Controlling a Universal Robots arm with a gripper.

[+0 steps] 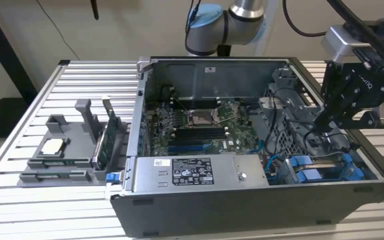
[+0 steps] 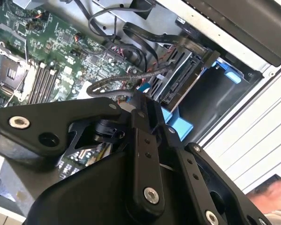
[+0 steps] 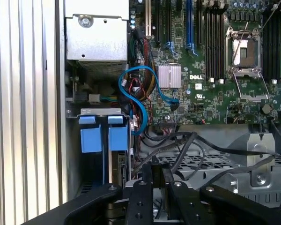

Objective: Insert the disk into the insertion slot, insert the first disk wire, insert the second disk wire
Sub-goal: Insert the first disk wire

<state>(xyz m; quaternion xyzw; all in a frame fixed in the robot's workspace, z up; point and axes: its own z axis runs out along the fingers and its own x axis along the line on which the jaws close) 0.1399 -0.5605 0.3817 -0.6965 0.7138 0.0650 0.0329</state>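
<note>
Counting one disk [image 2: 179, 83] seated in the insertion slot [image 2: 211, 107] behind two blue clips [image 3: 90, 138], I see the fingers [image 2: 145, 123] nearly together, pinching one dark wire [image 2: 113, 82] beside it.

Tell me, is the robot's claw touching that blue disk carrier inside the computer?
Apart. In the exterior view the gripper hangs above the blue disk carrier, with a dark strip of case interior plainly between them.
</note>
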